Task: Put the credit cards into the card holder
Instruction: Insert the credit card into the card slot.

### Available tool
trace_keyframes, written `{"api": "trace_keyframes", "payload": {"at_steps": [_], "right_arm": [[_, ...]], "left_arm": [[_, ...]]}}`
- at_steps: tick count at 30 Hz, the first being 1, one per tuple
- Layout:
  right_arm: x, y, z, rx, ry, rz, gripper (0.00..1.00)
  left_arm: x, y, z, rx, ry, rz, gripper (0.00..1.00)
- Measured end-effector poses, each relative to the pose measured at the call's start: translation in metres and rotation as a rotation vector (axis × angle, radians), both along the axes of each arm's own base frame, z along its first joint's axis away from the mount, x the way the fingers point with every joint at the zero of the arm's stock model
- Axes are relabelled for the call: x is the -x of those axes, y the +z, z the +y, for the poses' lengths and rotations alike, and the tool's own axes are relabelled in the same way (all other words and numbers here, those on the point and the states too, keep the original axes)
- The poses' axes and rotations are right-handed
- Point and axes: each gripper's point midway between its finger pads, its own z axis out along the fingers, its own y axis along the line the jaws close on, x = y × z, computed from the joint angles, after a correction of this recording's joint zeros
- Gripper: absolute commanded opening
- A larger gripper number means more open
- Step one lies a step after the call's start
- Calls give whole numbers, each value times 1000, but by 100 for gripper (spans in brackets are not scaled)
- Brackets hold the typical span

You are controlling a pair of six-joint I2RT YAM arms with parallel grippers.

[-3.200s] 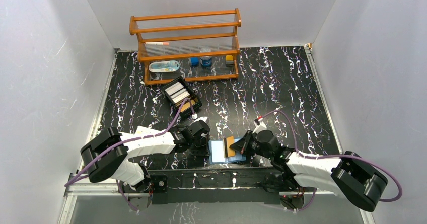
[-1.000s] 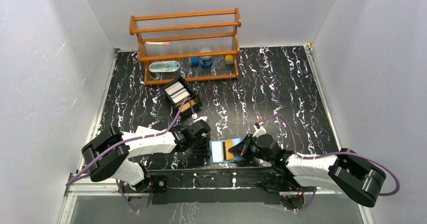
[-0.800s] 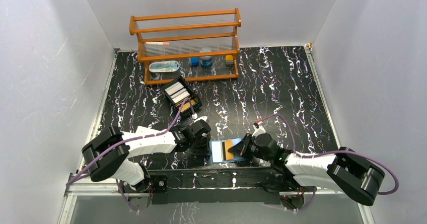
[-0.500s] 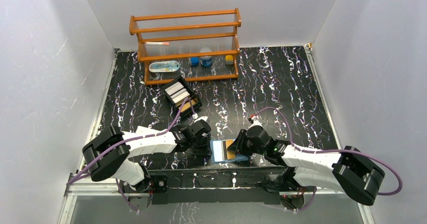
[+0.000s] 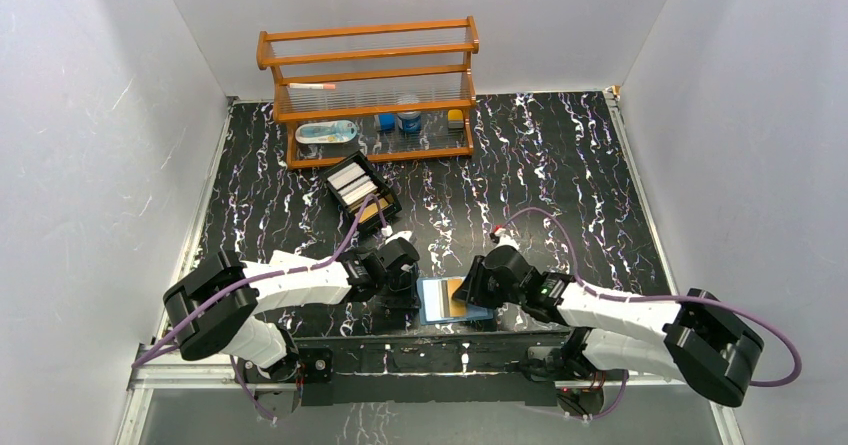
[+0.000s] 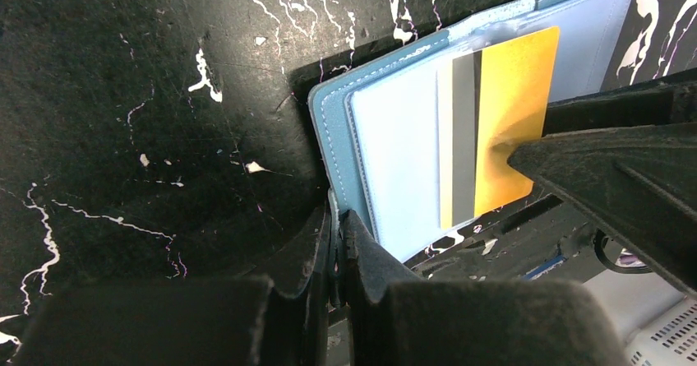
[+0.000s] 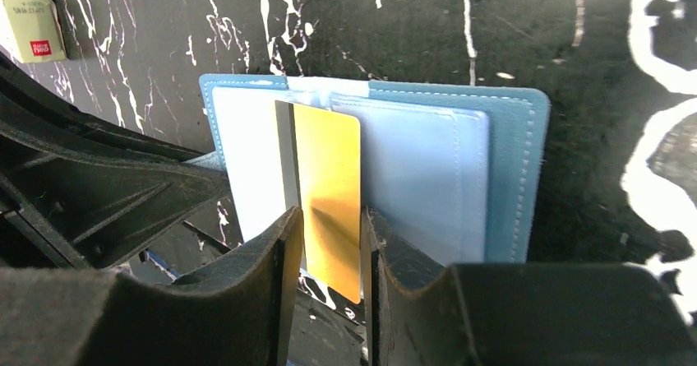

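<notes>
Down at the near edge of the table (image 5: pixel 560 165), the left gripper (image 6: pixel 337 218) pinches the open card holder (image 6: pixel 329 127) by its side. The right gripper (image 7: pixel 329 218) is spread around a yellow card (image 7: pixel 327 169) lying in the holder. Farther back, more cards (image 5: pixel 349 178) sit in a black box (image 5: pixel 388 208).

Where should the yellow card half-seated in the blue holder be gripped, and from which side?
Pinch the yellow card's free end, which sticks out over the card holder's middle, coming from the right gripper's side. The rest lies flat in the sleeve, leaving no other hold.
</notes>
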Motion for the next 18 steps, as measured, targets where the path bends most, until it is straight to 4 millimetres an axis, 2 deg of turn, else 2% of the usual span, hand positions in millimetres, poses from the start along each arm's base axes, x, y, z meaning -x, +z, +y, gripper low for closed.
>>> {"api": "trace_keyframes", "payload": {"at_steps": [8, 13, 18], "right_arm": [[3, 0, 26, -9, 85, -10, 38], [4, -2, 34, -9, 110, -21, 37], [4, -1, 38, -9, 135, -39, 42]], "left_arm": [[0, 0, 0, 1, 4, 0, 0], [0, 0, 0, 2, 3, -1, 0], [0, 0, 1, 0, 4, -7, 0]]}}
